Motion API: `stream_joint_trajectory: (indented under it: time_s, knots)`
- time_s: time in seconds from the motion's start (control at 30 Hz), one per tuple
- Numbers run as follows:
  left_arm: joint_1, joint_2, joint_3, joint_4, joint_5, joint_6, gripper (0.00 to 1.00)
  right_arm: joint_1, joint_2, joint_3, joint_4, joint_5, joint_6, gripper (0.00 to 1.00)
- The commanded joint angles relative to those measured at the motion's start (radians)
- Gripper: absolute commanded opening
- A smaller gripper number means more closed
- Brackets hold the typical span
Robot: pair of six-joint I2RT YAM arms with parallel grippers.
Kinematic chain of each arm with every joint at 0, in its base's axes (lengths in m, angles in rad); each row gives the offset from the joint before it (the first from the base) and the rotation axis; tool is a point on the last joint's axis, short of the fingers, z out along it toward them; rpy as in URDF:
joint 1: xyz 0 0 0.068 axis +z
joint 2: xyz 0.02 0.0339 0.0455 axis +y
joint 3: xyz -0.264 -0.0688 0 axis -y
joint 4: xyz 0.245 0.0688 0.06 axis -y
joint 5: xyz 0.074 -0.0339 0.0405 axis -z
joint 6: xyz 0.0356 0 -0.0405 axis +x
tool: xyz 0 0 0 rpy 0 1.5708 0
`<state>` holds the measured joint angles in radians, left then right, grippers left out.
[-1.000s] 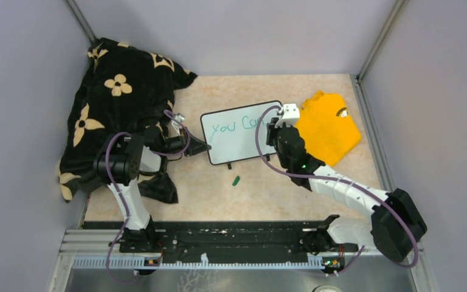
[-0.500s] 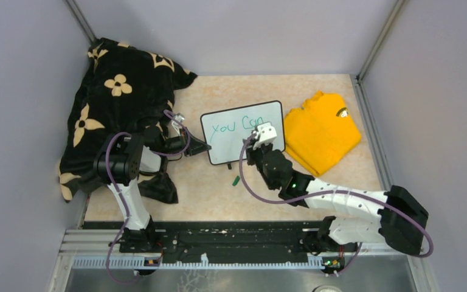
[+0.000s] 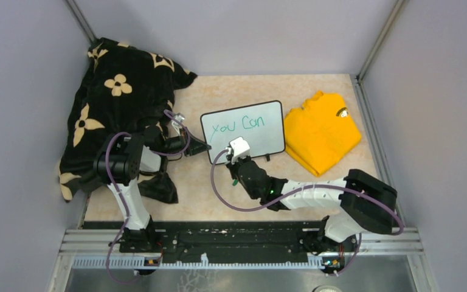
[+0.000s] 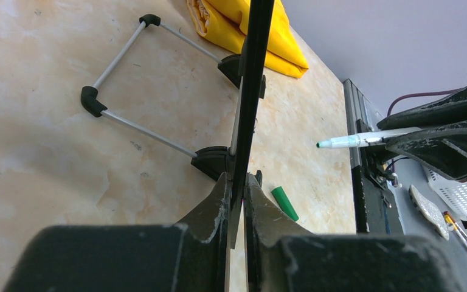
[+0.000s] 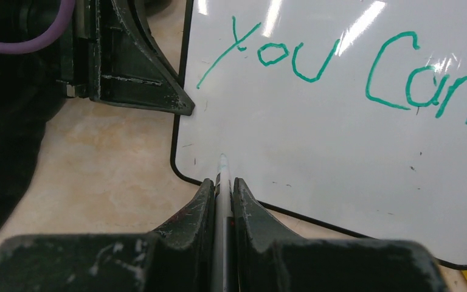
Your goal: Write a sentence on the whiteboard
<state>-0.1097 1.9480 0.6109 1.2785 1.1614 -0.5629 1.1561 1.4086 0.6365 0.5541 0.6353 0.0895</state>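
**A:** Top view first. Where's the board?

**B:** The whiteboard (image 3: 242,131) stands mid-worktop (image 3: 231,91), between the blanket (image 3: 121,103) and the shirt (image 3: 321,131). My left tool (image 3: 205,146) has its left edge. My right tool (image 3: 233,155) hangs by the lower-left corner.

**A:** Left wrist?

**B:** The jaws are narrow, clamped on the frame, which I see edge-on. The marker (image 4: 365,140) tip looks clear of the face, and the cap (image 4: 284,203) lies loose nearby. My worry is pressing too hard: the board could rock on its wire legs (image 4: 137,121) or twist in that thin pinch.

**A:** Right wrist?

**B:** The jaws are narrow on the marker, tip over the bottom-left, close to the frame. Starting that low, I might run off the board. It reads "you Can" in green. No brand legible.
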Motion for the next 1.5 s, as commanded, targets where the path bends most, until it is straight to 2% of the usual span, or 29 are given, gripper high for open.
stream_joint_trajectory:
  time_s: [0.0, 0.27, 0.83, 1.47]
  knots:
    - [-0.008, 0.014, 0.005, -0.062, 0.002, 0.017, 0.00, 0.010, 0.057, 0.074, 0.098, 0.001, -0.002, 0.00]
    - [-0.008, 0.015, 0.004, -0.061, 0.002, 0.014, 0.00, 0.003, 0.138, 0.133, 0.088, 0.068, 0.000, 0.00]
    - [-0.012, 0.016, 0.005, -0.065, 0.001, 0.019, 0.00, -0.092, 0.164, 0.184, 0.019, 0.011, 0.064, 0.00]
    - [-0.013, 0.011, 0.008, -0.080, 0.002, 0.029, 0.00, -0.116, 0.189, 0.158, 0.004, -0.004, 0.092, 0.00]
